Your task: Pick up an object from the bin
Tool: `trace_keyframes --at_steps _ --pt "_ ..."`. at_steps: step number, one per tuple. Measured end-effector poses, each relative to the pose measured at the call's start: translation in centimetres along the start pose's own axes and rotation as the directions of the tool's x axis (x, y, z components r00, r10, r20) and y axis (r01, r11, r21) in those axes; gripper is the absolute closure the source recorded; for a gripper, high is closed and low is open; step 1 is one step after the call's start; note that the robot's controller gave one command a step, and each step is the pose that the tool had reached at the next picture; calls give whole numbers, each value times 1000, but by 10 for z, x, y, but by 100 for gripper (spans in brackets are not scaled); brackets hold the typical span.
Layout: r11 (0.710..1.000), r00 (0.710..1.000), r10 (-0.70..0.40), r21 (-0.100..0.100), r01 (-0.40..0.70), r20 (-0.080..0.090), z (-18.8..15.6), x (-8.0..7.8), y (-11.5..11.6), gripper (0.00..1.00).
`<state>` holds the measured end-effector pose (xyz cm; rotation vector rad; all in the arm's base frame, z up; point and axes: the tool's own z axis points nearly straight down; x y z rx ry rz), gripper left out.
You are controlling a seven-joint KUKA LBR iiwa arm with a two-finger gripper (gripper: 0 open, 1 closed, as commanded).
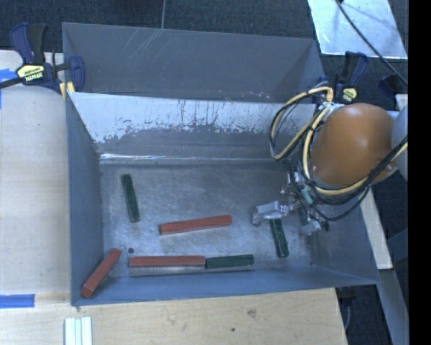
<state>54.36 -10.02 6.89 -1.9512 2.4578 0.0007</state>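
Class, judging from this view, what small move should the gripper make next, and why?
Probably close. The open gripper sits low over the upper end of the dark green stick near the right wall of the bin and seems to straddle it.
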Motion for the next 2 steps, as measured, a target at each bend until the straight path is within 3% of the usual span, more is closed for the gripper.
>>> trace_keyframes --at_steps 1,2 --pt "1000 1000 1 0 -1 -1 0 0 0 100" --pt "1000 1000 3 4 -3 -1 -39 0 -1 100"
